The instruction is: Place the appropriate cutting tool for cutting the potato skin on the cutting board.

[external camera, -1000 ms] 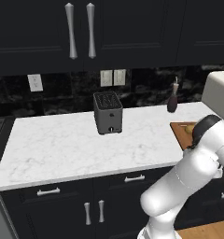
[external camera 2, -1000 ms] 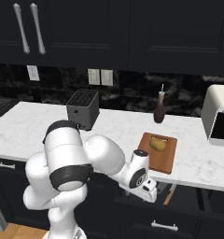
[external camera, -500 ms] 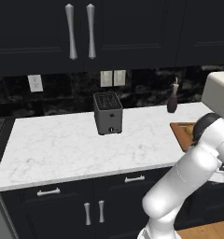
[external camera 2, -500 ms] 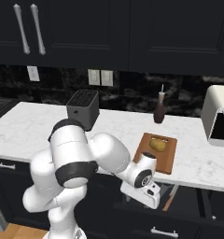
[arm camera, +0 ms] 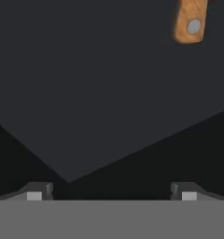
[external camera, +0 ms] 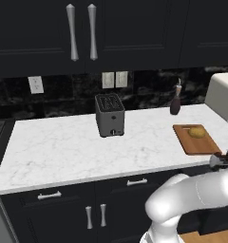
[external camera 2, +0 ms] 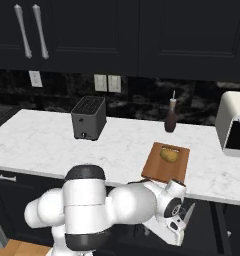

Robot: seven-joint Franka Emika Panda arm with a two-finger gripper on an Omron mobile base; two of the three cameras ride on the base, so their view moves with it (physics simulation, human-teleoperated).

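While the gripper (arm camera: 112, 193) gapes, a wooden handle (arm camera: 191, 21) shows above.

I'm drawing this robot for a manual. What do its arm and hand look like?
The arm is glossy white, built of rounded, bulbous links with dark grey to black bands at the joints. The hand is a white block with a dark face. Its fingertips are small, dark grey, each with a lighter grey square pad. No cables are visible, but a small white marking shows on the dark disc at the wrist.
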